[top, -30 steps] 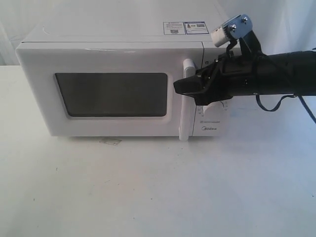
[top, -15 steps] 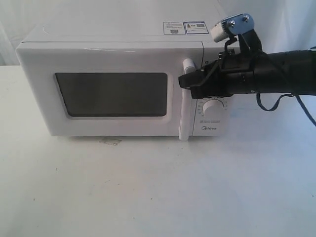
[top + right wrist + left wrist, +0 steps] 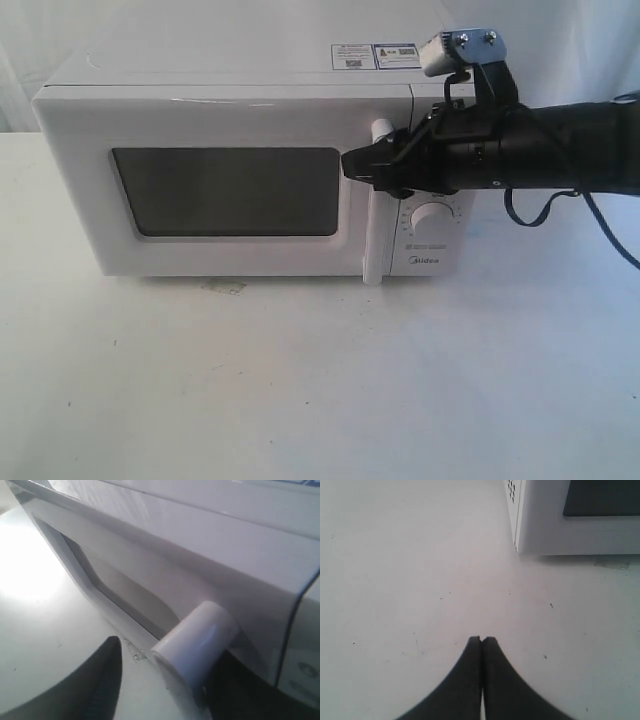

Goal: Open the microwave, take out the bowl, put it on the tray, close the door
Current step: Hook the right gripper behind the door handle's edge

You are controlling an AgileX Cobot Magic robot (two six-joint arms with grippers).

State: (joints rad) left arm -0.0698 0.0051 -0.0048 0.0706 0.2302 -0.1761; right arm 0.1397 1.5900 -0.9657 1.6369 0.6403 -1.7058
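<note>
The white microwave (image 3: 240, 75) stands at the back of the table, its door (image 3: 225, 125) shut. My right gripper (image 3: 368, 165) is at the top of the tall white bar handle (image 3: 374, 245). It is open, with one finger on each side of the handle. In the right wrist view the handle (image 3: 195, 645) lies between the black fingers (image 3: 102, 680), apart from the nearer one. My left gripper (image 3: 481, 639) is shut on nothing, well above the table, away from the microwave. The bowl is hidden, and no tray is in view.
The lower knob (image 3: 432, 217) on the microwave's control panel shows just below my right arm. The white tabletop (image 3: 300, 380) stretches in front of the microwave. White cloth hangs behind it.
My right gripper has risen a little along the handle and pushed left, so its fingers now reach past the handle just below its top. The door has stayed shut.
</note>
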